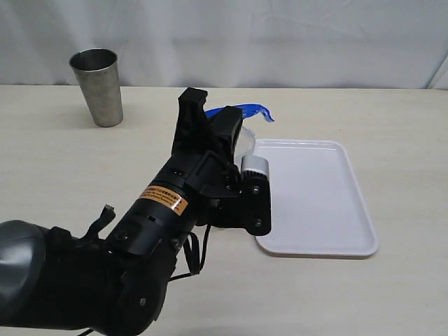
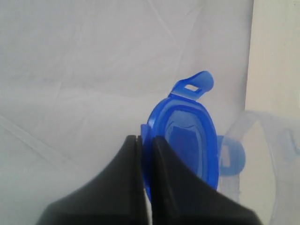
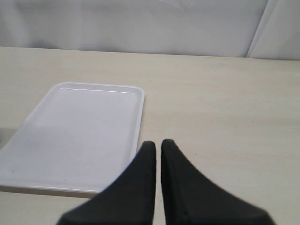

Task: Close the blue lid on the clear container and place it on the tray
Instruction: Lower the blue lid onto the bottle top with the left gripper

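Blue lid [image 2: 187, 140], white tray [image 1: 315, 203], grey cup [image 1: 98, 84]

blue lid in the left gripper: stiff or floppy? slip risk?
Probably light and fairly stiff: the blue lid is thin moulded plastic with a raised rim. Its snap flaps look hinged, so they may flop. The left gripper pinches only its edge, so glossy plastic could pivot or slip.

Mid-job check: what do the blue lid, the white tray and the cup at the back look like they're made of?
The blue lid looks like glossy, slightly translucent plastic with moulded flaps. The tray is probably smooth white plastic, judging by its faint sheen and moulded rounded rim. The cup looks like brushed metal: grey, with dull streaky reflections.
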You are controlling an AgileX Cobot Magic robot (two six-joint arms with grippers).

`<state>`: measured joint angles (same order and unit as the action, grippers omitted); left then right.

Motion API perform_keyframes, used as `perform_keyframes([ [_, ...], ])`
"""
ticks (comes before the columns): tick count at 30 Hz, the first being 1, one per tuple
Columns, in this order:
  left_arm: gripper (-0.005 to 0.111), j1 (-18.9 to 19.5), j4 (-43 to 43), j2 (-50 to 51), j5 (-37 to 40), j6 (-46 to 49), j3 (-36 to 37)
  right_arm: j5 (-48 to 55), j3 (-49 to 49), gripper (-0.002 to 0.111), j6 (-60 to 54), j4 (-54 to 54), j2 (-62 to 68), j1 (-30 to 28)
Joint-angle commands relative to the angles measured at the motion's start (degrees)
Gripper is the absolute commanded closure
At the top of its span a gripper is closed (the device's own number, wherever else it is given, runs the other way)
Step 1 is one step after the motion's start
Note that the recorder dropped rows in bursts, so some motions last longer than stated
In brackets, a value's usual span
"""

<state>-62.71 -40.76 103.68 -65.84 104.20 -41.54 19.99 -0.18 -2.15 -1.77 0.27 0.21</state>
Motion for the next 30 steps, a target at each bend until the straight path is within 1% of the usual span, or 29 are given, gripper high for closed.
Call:
perform_keyframes([
  [1, 0.107, -0.3, -1.5, -0.2, 0.5, -0.4, 0.1, -0.4, 0.2, 0.104, 0.1, 0.0, -0.3, -0.2],
  [7, 0.107, -0.3, -4.0, -0.2, 5.9, 0.8, 0.1, -0.4, 0.2, 0.104, 0.1, 0.0, -0.3, -0.2],
  [24, 0.107, -0.6, -5.0, -0.2, 7.3, 0.9, 0.1, -0.4, 0.2, 0.104, 0.1, 0.0, -0.3, -0.2],
  [30, 0.107, -0.6, -6.9, -0.2, 10.4, 4.9, 0.1, -0.4, 0.2, 0.104, 0.1, 0.0, -0.3, -0.2],
])
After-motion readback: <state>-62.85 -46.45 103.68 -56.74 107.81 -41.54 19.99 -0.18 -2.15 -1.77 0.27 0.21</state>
